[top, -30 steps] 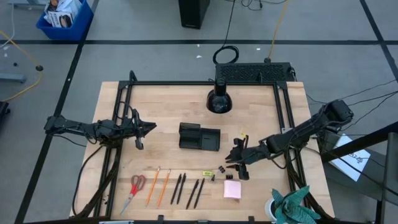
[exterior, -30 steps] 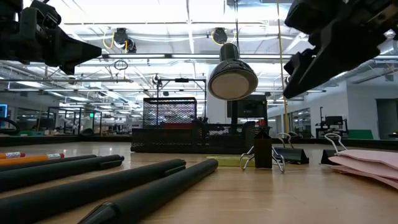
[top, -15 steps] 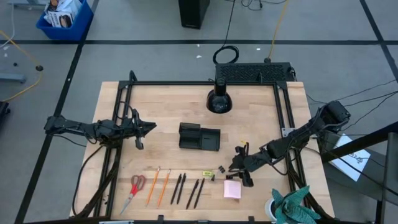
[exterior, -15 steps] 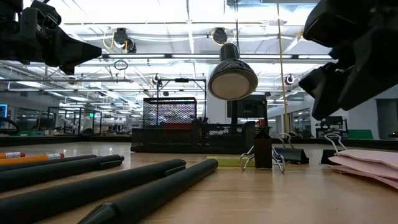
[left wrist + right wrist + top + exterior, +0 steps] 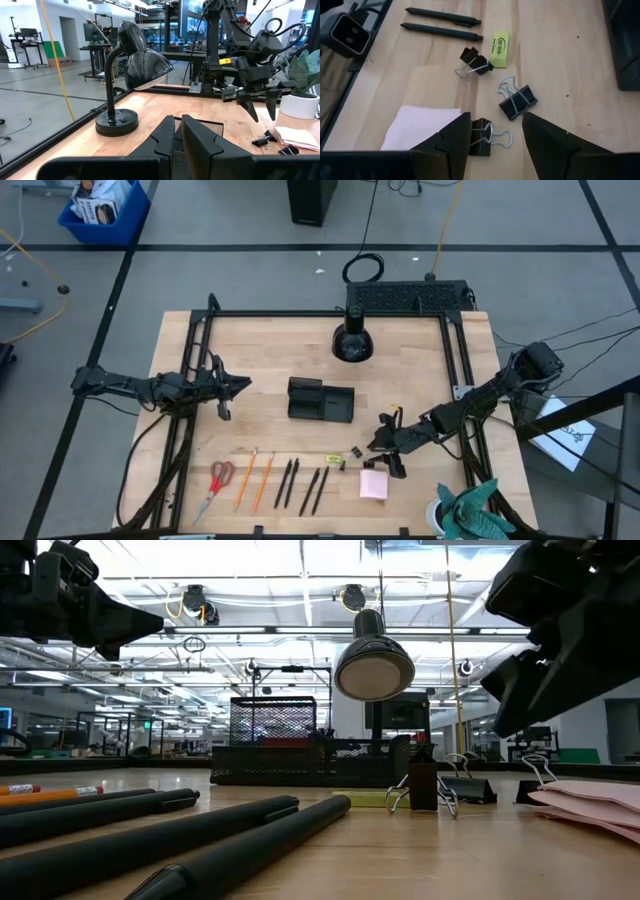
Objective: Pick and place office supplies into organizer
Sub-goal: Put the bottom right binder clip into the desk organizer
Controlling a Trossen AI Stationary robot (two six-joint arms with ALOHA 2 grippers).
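The black organizer (image 5: 320, 400) stands mid-table. Along the near edge lie red-handled scissors (image 5: 218, 483), two orange pencils (image 5: 255, 478) and several black pens (image 5: 303, 486). A yellow-green eraser (image 5: 499, 42), three black binder clips (image 5: 517, 100) and the pink sticky-note pad (image 5: 374, 484) lie to their right. My right gripper (image 5: 385, 458) hangs open and empty just above the clips and the pad's far edge. One clip (image 5: 487, 136) lies below and between its fingers. My left gripper (image 5: 240, 385) is shut and empty, held above the table left of the organizer.
A black desk lamp (image 5: 352, 340) stands at the far middle of the table. A potted plant (image 5: 470, 515) stands at the near right corner. Black frame rails run along the table's left, right and far sides. Bare wood lies between the organizer and the supplies.
My right gripper has gone toward the table's near edge and down, toward the binder clips and the pink pad, staying open. In the last half second it has hardly moved.
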